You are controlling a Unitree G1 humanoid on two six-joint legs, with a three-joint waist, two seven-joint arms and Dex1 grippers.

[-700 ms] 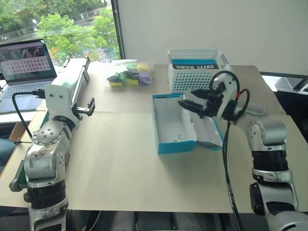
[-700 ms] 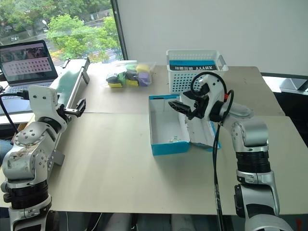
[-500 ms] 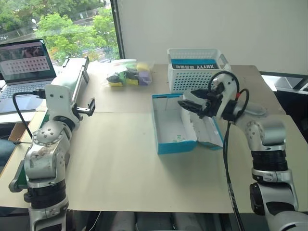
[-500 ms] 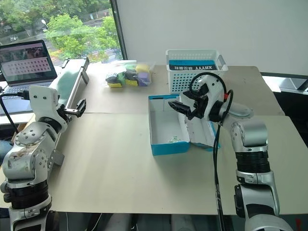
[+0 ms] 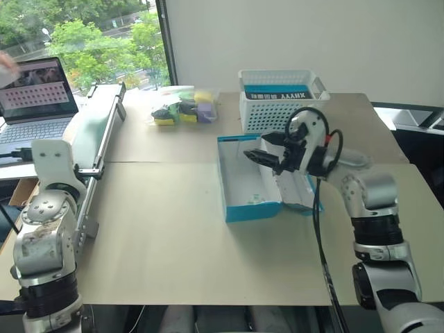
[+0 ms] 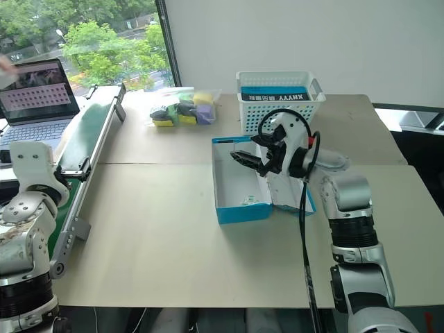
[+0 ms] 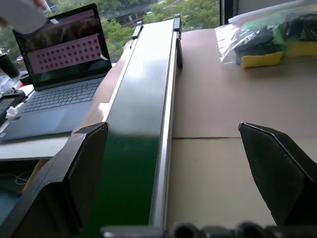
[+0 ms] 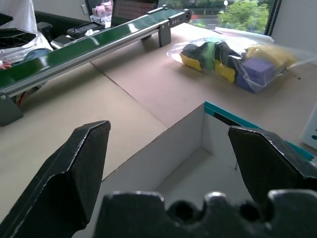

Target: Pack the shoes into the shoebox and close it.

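Brown table (image 5: 173, 229) holds a green belt (image 5: 94, 135) at left, with a laptop beside the table. Left gripper (image 7: 173, 163) stands open, holding nothing. Blue shoebox (image 5: 239, 201) sits mid-table, lid open. Right gripper (image 5: 255, 156) hovers over it, open wide.

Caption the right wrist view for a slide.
Open right gripper hovering over the empty blue shoebox, conveyor beyond.

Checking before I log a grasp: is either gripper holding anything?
Nothing. The right gripper hangs open over the shoebox; the left gripper is open too.
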